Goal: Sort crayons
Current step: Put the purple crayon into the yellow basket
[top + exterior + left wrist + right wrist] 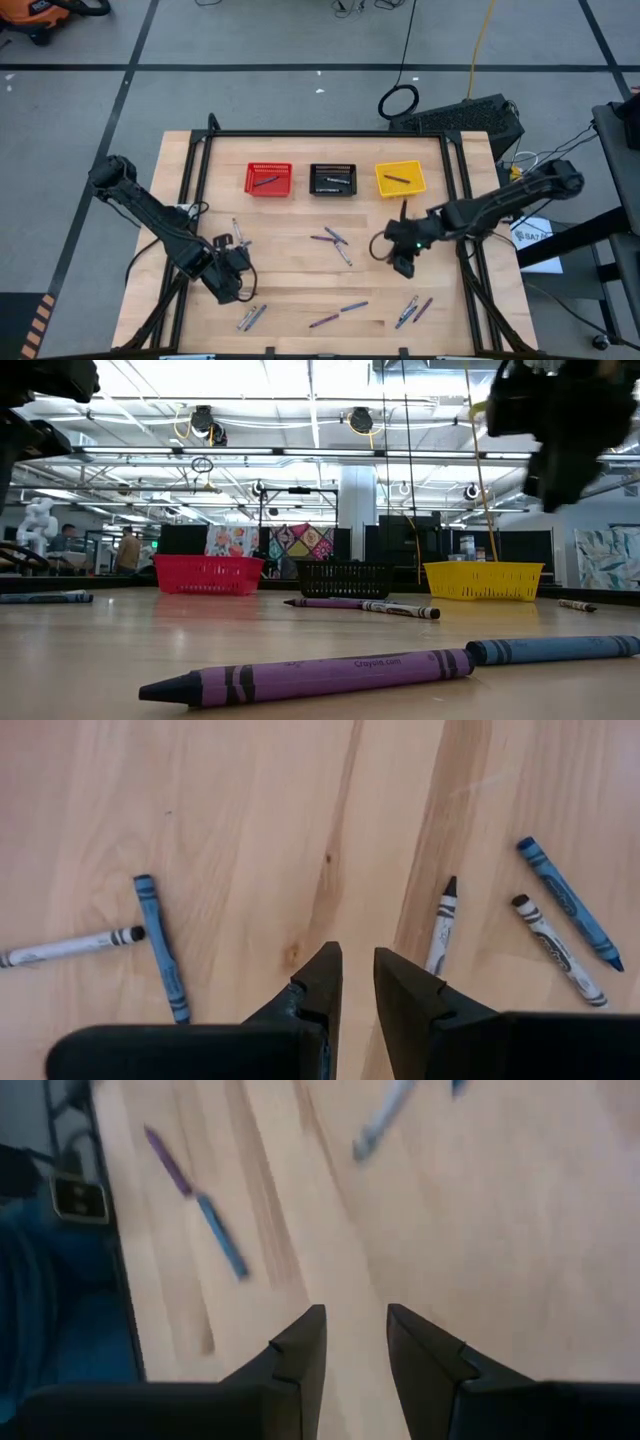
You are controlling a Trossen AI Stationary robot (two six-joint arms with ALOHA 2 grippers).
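Note:
Crayons lie scattered flat on the wooden table (300, 270): a cluster in the middle (333, 241), some near the front (340, 311), and three at the front right (413, 310). My left gripper (357, 972) hangs open over bare wood at the front left (236, 278), between a blue crayon (160, 945) and a grey one (442, 925). My right gripper (355, 1338) is open above the table at the right (403, 264), with nothing between its fingers. A purple crayon (168, 1160) and a blue one (222, 1235) lie ahead of it.
A red basket (268, 179), a black basket (332, 179) and a yellow basket (399, 178) stand in a row at the far side, each with a crayon inside. Black frame rails (195, 170) run along the table's sides. Bare wood lies between the baskets and the crayons.

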